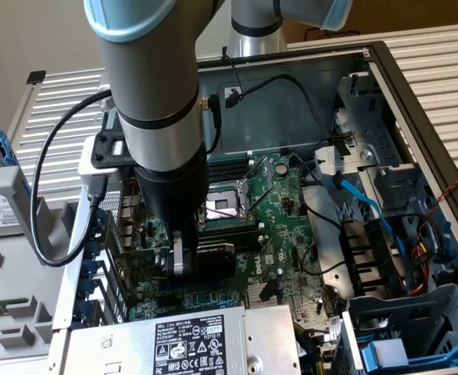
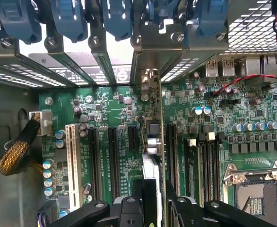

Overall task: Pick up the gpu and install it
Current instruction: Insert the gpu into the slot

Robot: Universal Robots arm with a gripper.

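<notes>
My gripper (image 1: 184, 262) is low inside the open computer case, shut on the gpu (image 1: 216, 259), whose black shroud pokes out toward the exterior view's right just above the large green motherboard (image 1: 284, 226). In the wrist view the gpu (image 2: 153, 137) appears edge-on, standing upright between my two black fingers (image 2: 137, 198). Its silver end bracket (image 2: 149, 59) reaches up to the case's rear slot openings. The card's lower edge sits over a black expansion slot beside several others (image 2: 112, 161); whether it is seated is hidden.
The CPU socket (image 1: 225, 205) lies just behind the gripper. A labelled power supply (image 1: 190, 340) is in front, with blue cables (image 1: 358, 195) and a drive cage (image 1: 416, 336) to the exterior view's right. Blue bracket clips (image 2: 67, 19), red-black wires (image 2: 252, 78) and a yellow-sleeved cable (image 2: 15, 151) border the board.
</notes>
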